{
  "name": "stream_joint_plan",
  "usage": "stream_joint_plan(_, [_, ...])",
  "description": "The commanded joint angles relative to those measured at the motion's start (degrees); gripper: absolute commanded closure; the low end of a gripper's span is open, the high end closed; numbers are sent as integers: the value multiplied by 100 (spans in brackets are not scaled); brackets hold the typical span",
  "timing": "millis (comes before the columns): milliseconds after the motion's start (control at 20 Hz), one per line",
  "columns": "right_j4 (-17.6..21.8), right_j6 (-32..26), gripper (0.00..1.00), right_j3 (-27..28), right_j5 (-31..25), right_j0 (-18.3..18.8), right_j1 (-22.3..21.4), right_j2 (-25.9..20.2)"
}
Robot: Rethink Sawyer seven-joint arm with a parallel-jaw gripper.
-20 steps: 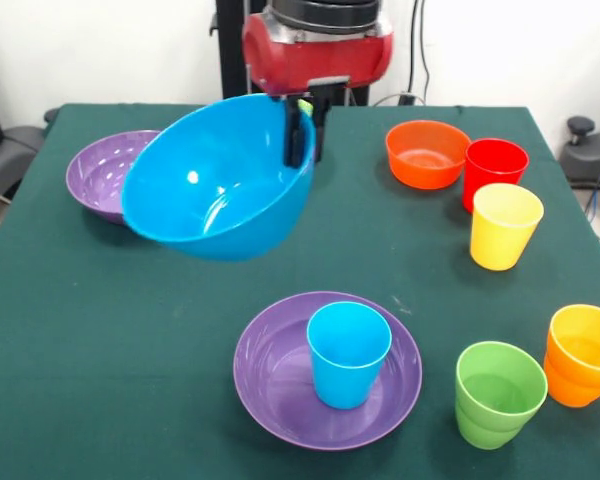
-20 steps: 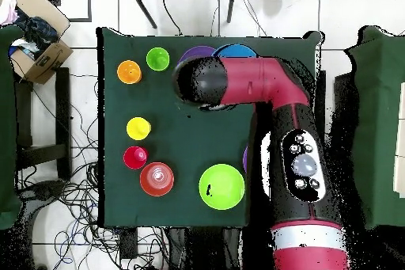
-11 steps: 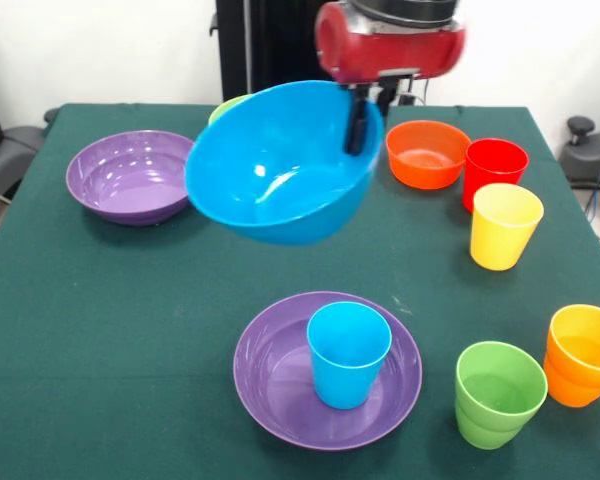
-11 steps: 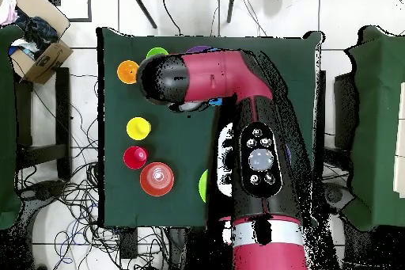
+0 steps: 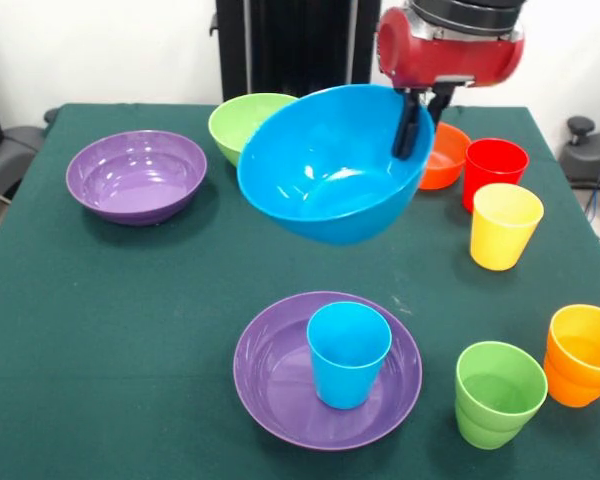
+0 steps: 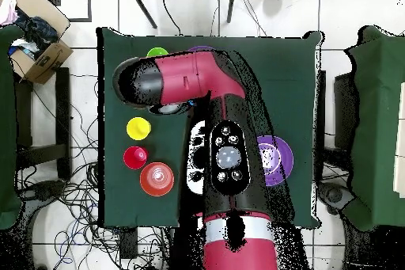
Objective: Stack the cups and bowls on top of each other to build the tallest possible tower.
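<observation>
My gripper (image 5: 411, 124) is shut on the right rim of the deep blue bowl (image 5: 325, 165) and holds it tilted in the air above the table's middle. Below it, near the front, a wide purple bowl (image 5: 280, 385) has the blue cup (image 5: 348, 352) standing upright in it. A second purple bowl (image 5: 135, 176) (image 6: 275, 160) sits at the back left. The light green bowl (image 5: 242, 118) is behind the held bowl. The orange bowl (image 5: 450, 158) (image 6: 157, 179) is partly hidden by it. Red cup (image 5: 494, 170), yellow cup (image 5: 504, 226), green cup (image 5: 498, 392) and orange cup (image 5: 583, 354) stand on the right.
In the overhead view the arm (image 6: 198, 81) covers the held bowl and the gripper. The yellow cup (image 6: 138, 128) and red cup (image 6: 134, 157) show beside it. Chairs and a cardboard box (image 6: 35, 49) stand off the table (image 5: 100, 300).
The arm has carried the blue bowl to the right in the front view. The light green bowl has come into sight, and the orange bowl is now partly covered.
</observation>
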State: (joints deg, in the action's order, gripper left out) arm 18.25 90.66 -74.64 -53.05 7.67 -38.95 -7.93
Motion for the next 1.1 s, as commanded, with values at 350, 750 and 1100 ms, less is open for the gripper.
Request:
stream_joint_plan(350, [484, 2031, 100, 2189, -758, -1234, 1624, 779])
stream_joint_plan(750, [184, 2050, 100, 2153, -584, -1512, 1594, 1054])
stream_joint_plan(1100, [-43, 1614, 100, 2086, -237, -1265, 1801, 761])
